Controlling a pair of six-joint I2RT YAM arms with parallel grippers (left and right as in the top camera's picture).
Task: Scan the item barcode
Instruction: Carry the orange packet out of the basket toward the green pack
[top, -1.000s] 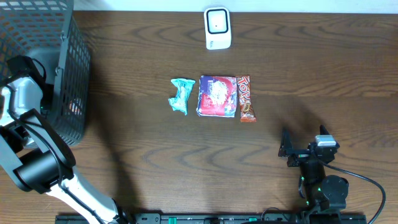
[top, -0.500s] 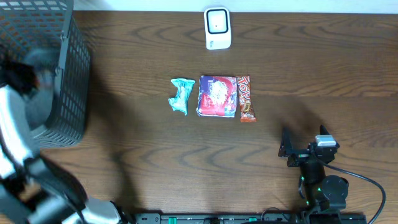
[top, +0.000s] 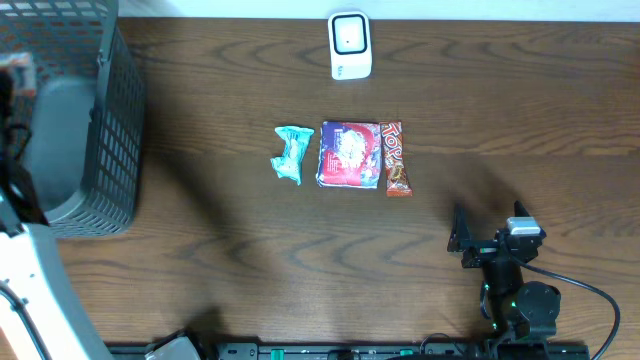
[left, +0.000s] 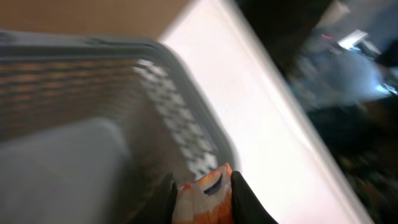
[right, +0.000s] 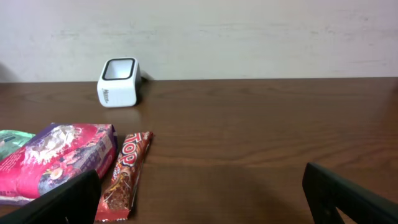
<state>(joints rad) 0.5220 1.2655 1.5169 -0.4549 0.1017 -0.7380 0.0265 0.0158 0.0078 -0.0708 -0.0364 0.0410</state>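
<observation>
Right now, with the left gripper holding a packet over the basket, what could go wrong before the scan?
1. Slip: only the end of the orange and white packet shows in the left gripper, and the blurred wrist view suggests fast motion. It might drop into the basket.
2. Snag: the basket's rim sits close beside the fingers.
3. Missed read: no barcode is visible on the packet, so it may reach the scanner facing the wrong way.

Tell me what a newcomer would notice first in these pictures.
Three bright snacks lie in a row mid-table: a teal wrapper, a pink packet and a red Top bar, with the white scanner at the far edge. At the left, the left claw pinches an orange-and-white packet by the grey mesh basket.
</observation>
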